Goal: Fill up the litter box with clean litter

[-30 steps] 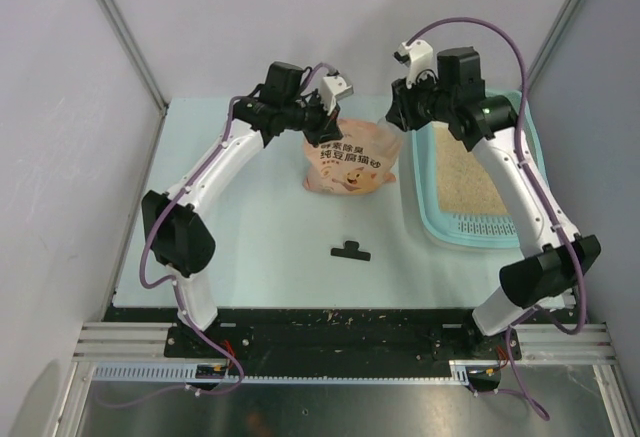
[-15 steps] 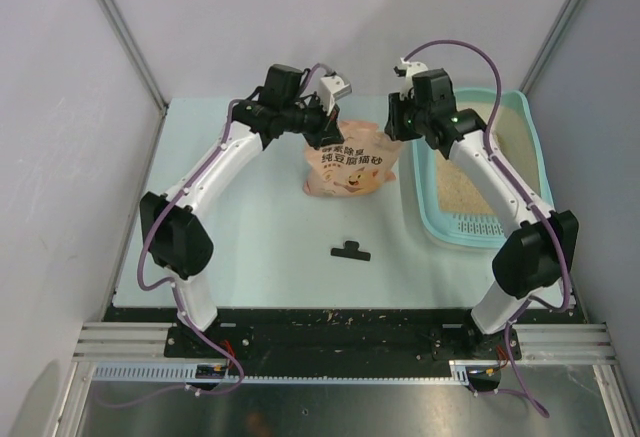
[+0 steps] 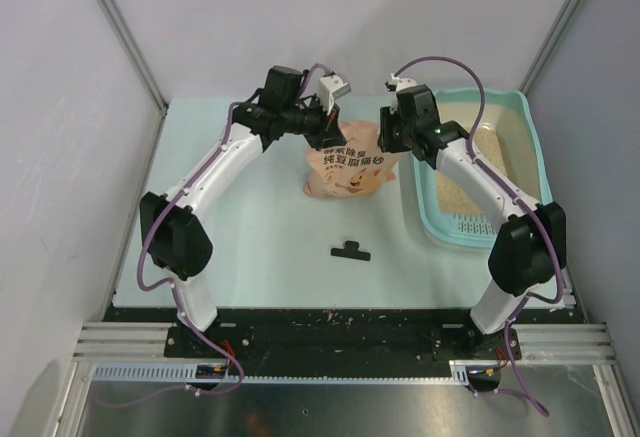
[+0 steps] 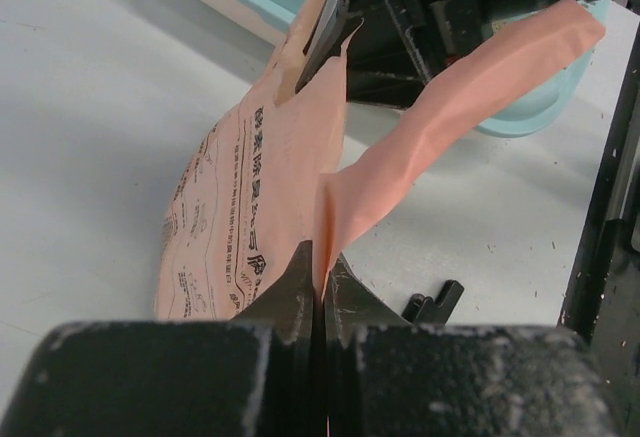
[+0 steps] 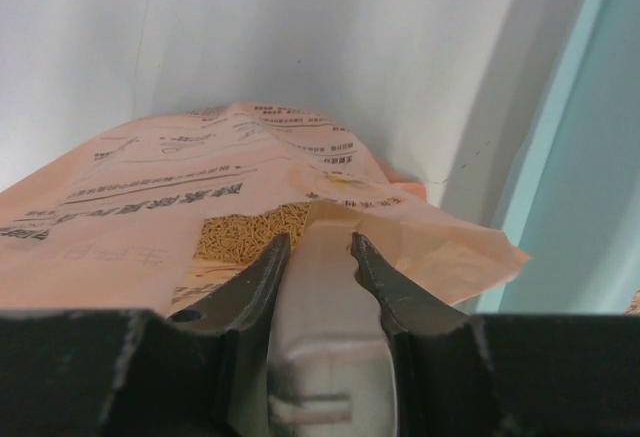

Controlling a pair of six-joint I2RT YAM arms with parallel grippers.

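Observation:
The teal litter box (image 3: 532,162) lies at the right of the table with beige clean litter (image 3: 462,182) spread inside. A peach-pink bag (image 3: 350,169) stands just left of it. My left gripper (image 3: 328,134) is shut on the bag's top edge (image 4: 335,207), holding the mouth up. My right gripper (image 3: 386,144) is shut on the handle of a clear scoop (image 5: 325,297), which points into the bag's mouth. Tan litter (image 5: 245,235) shows inside the bag. In the right wrist view the box wall (image 5: 590,187) runs along the right edge.
A small black clip (image 3: 350,250) lies on the table in front of the bag, also in the left wrist view as the clip (image 4: 435,304). Grey walls close in the back and sides. The litter box's perforated ledge (image 3: 480,227) is at its near end.
My right arm has come down at the bag's mouth, with the scoop in it. The left arm and the bag have stayed put.

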